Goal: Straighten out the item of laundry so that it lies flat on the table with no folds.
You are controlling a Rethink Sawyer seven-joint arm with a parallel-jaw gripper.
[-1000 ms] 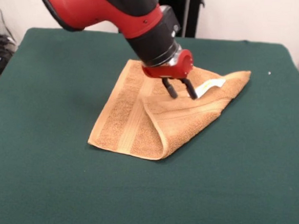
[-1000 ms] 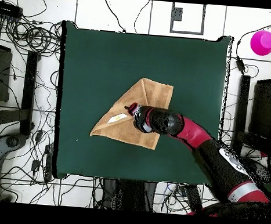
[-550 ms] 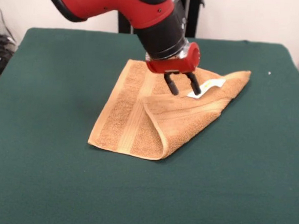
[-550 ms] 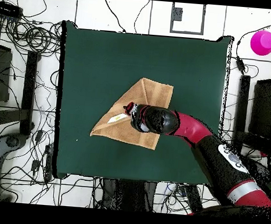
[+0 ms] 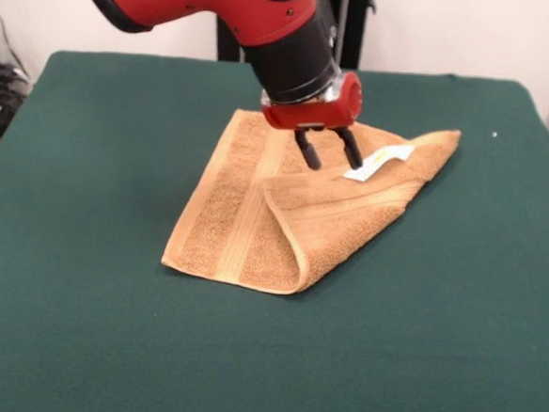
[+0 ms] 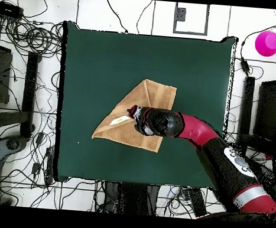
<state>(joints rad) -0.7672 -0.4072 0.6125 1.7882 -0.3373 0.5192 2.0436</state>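
Note:
The item of laundry (image 5: 254, 233) is a golden-tan towel lying on the green table (image 5: 76, 343), with one corner folded over so a doubled triangular flap lies across its right half. A small white label (image 5: 379, 162) shows on the flap's far right. My gripper (image 5: 331, 154) hangs open just above the towel, its two dark fingers (image 5: 309, 150) spread and holding nothing, close to the label. From overhead, the towel (image 6: 118, 129) sits near the table's (image 6: 85, 61) middle, and the arm covers its right part; the gripper (image 6: 133, 112) is only partly seen there.
A pink object (image 6: 268, 43) stands off the table at the upper right of the overhead view. Cables and stands lie on the floor around the table's edges.
The gripper has risen a little and shifted slightly left in the front view, away from the label. The towel has not moved.

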